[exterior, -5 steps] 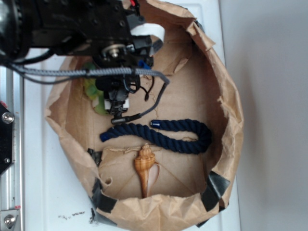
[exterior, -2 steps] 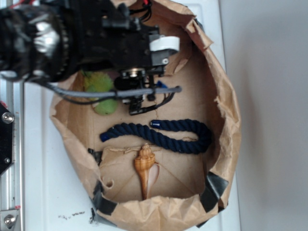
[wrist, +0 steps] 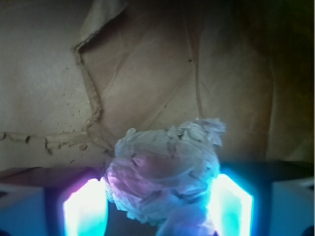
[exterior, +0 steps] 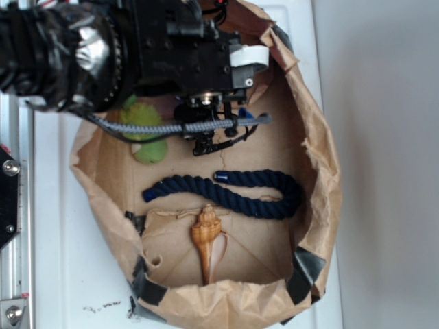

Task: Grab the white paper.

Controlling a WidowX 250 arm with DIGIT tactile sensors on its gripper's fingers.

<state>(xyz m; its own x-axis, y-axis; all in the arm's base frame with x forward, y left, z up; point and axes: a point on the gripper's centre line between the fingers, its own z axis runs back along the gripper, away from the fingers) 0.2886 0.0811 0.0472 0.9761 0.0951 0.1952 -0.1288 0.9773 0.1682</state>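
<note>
- Gripper (wrist: pixel 157 206) position changed vs 1 s ago: the arm has shifted toward the upper right of the brown paper liner (exterior: pixel 322 171) in the exterior view, uncovering more of the green plush toy (exterior: pixel 147 147) that it partly hid before.
- Meaning for task: the move puts the fingers (wrist: pixel 83 209) astride the white paper (wrist: pixel 165 172); approach looks done, closing is the step in hand.
- White paper location: on the liner floor, seen only in wrist view, sitting between the two lit fingers; hidden under the arm in the exterior view.
- Finger state: spread, one each side of the wad, close to or just touching its flanks; contact can't be confirmed, no squeeze visible. Not yet gripped.
- Arm pose: wrist pointed down into the liner, body spanning the top left of the exterior view, cable (exterior: pixel 185 127) draped across.
- Other items undisturbed: navy rope (exterior: pixel 226 193) and seashell (exterior: pixel 206 236) lie well apart from the gripper.
- Risk (judgement): wad is soft and irregular, may compress or slip if the close is shallow.
</note>
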